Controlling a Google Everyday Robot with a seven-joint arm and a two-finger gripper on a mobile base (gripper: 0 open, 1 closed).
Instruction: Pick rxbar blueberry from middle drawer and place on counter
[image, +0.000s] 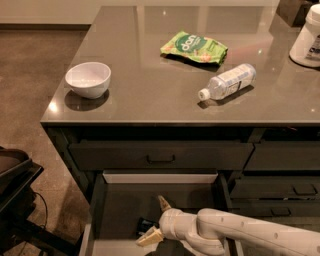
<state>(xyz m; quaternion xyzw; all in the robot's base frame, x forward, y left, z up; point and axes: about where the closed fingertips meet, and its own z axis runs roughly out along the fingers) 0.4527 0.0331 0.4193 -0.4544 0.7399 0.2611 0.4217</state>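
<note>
One bowl (88, 79), one snack bag (194, 48), one bottle (227, 81), one rxbar (145, 226), one set of jaws in the middle drawer (122, 205).

Counter (150, 100): glossy grey-brown, pale light spots reflected.
Bowl (88, 79): plain white.
Bag (194, 48): bright green, white lettering.
Bottle (227, 82): clear, white cap, pale label.
Jar (307, 40) at right edge: white.
Cabinet fronts (160, 156): dark grey, darker handles.
Drawer (125, 210): dark grey walls, lighter grey inside, pale rear edge.
Bar (145, 226): near black; print unreadable.
Tool (156, 220) inside drawer, beside bar: cream-tan fingers (150, 237), spread apart.
Arm (240, 232): off-white.
Floor (30, 75): mottled brown.
</note>
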